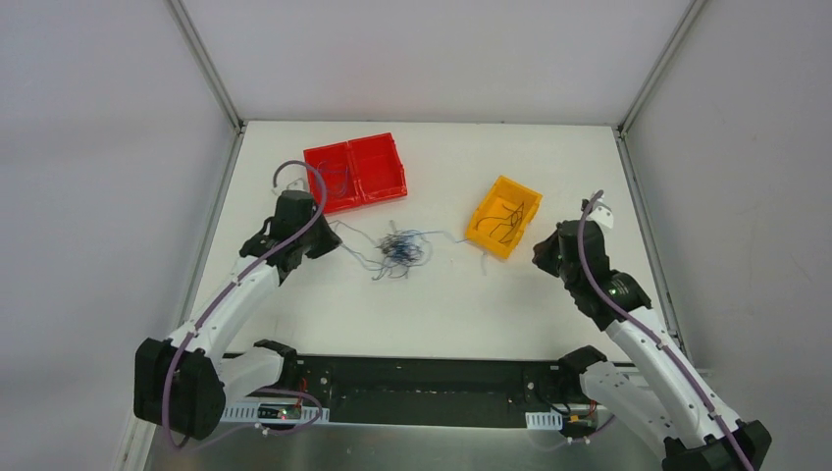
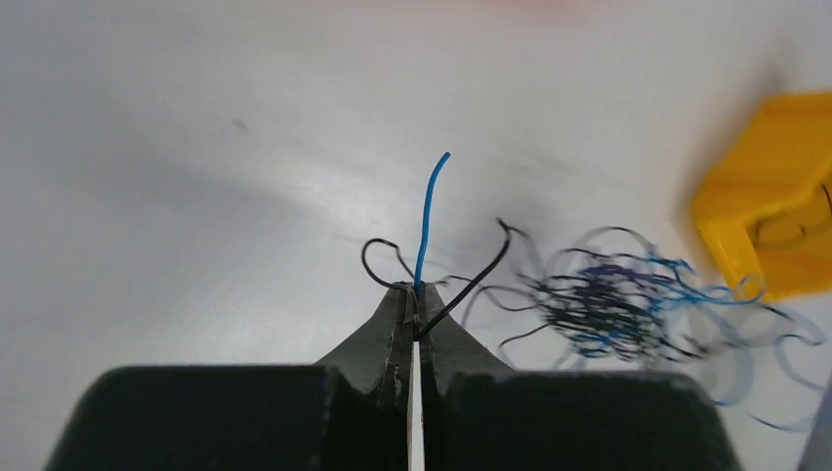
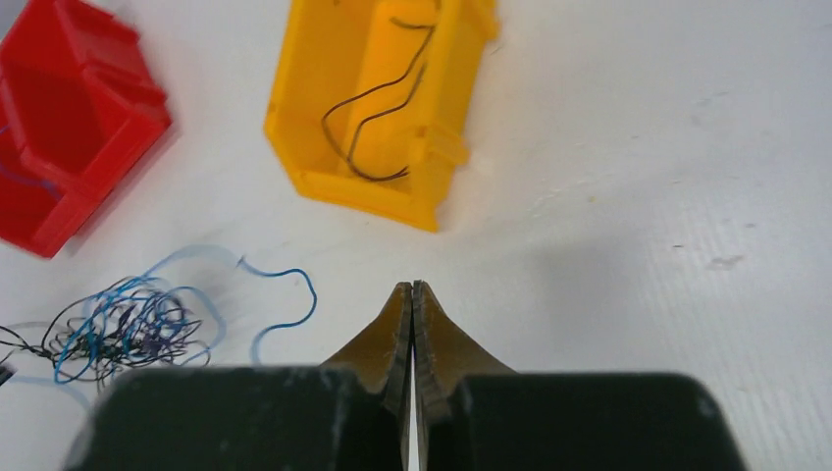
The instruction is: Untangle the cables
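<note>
Clamped at the tips of my left pincer, low centre of its wrist view, are a blue and a black strand of the cables. Their tangle spreads to the right over the white table. At the right edge sits a yellow bin. My right pincer is closed, its tips together on nothing.

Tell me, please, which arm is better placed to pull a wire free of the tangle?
Left. The left jaws are shut on a blue wire and a black wire leading toward the tangle; the right jaws are shut on nothing, near the yellow bin.
</note>
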`<move>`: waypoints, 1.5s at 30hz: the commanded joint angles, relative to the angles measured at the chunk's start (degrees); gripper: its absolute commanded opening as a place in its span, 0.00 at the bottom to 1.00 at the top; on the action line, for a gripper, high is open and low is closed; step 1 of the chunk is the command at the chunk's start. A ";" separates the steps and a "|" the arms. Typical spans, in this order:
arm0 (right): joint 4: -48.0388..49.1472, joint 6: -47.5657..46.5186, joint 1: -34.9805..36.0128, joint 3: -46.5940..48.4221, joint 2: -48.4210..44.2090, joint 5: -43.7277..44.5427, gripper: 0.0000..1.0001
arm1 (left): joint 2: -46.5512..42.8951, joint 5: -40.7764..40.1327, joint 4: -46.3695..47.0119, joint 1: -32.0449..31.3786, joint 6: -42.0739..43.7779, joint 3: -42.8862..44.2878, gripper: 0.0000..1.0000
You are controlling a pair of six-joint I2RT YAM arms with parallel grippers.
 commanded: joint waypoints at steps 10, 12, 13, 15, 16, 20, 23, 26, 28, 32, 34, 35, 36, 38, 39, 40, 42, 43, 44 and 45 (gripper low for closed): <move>-1.26 -2.52 -2.08 -0.58 0.94 -3.18 0.00 | -6.40 -9.88 -7.01 2.97 -0.10 -1.12 0.00; -1.01 -3.12 -2.05 -0.23 1.80 -5.65 0.00 | -6.39 -8.70 -6.93 2.97 -0.21 -1.08 0.00; -0.97 -3.39 -2.05 -0.05 2.17 -6.92 0.00 | -6.31 -8.05 -6.86 2.97 -0.23 -0.98 0.00; -0.47 -3.99 -2.05 0.03 2.42 -9.78 0.00 | -6.02 -6.29 -6.52 2.91 0.29 -0.41 0.00; 0.21 -4.26 -2.04 -0.12 2.48 -11.47 0.00 | -5.82 -5.46 -6.30 2.89 0.60 -0.14 0.00; 4.06 -5.21 -2.00 -1.21 2.61 -21.31 0.00 | -4.77 0.88 -4.62 2.44 1.73 0.21 0.00; 7.13 -5.74 -1.92 -1.94 3.42 -29.59 0.00 | -3.71 4.41 -2.55 0.70 2.55 0.23 0.00; 10.36 -5.71 -1.25 -2.45 4.99 -36.35 0.00 | -2.71 5.47 -0.65 -3.92 4.27 0.94 0.00; 11.46 -5.80 0.06 -2.17 6.20 -37.01 0.00 | -2.09 5.99 0.65 -7.46 6.27 1.99 0.00; 12.58 -6.33 3.27 -0.44 8.63 -35.37 0.10 | -1.37 10.08 2.74 -12.05 8.79 4.75 0.00; 12.83 -6.54 4.33 0.41 9.84 -34.66 0.21 | -1.56 13.67 3.90 -13.03 9.62 5.90 0.00; 13.08 -6.63 4.73 0.79 10.33 -34.40 0.29 | -1.83 15.53 4.38 -13.44 9.84 6.60 0.00; 13.39 -6.55 5.03 0.96 10.64 -34.02 0.37 | -2.09 17.37 4.86 -13.86 9.98 7.20 0.00; 14.70 -6.29 5.44 0.73 10.85 -33.68 0.40 | -2.62 21.33 5.74 -14.41 10.06 8.56 0.00; 15.30 -6.02 5.52 0.54 10.88 -33.49 0.44 | -2.97 23.20 6.28 -14.48 9.96 8.90 0.00; 15.91 -5.81 5.64 0.31 10.87 -33.44 0.50 | -3.38 25.24 7.01 -14.51 9.74 9.07 0.00; 17.15 -5.46 5.74 -0.16 11.06 -33.17 0.63 | -4.18 28.36 9.21 -14.45 9.37 8.60 0.00; 17.52 -5.27 5.79 -0.25 11.36 -33.02 0.67 | -4.50 29.17 9.85 -14.49 9.23 8.13 0.01; 17.68 -5.25 5.89 -0.27 11.64 -32.93 0.70 | -4.74 28.02 9.89 -14.49 9.15 7.59 0.13; 17.77 -5.27 6.01 -0.15 12.12 -32.69 0.72 | -4.76 26.03 9.38 -14.45 8.99 7.06 0.35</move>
